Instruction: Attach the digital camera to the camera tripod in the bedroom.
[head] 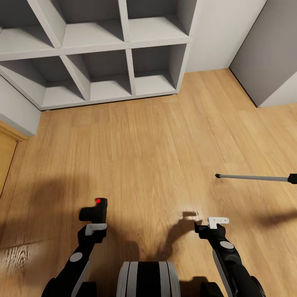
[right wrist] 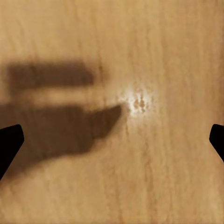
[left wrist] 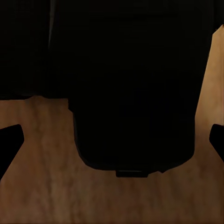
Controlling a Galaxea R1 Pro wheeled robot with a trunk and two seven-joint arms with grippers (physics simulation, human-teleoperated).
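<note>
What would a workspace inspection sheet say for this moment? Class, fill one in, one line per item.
Surface: light wood floor, with shadows near the arms.
Job's things: digital camera on the floor at the left gripper; a silver tripod leg reaches in from the right edge.
Clutter: nothing seen.
Grippers: left open, the camera between its fingers; right gripper open, empty, above bare floor.
Cables: nothing seen.
Surroundings: grey cube shelf ahead, its visible compartments empty; pale walls.

Small black digital camera with red top button (head: 94,210) sits upright at seven o'clock; a silver, black-tipped tripod leg (head: 255,178) pokes in at three o'clock.
</note>
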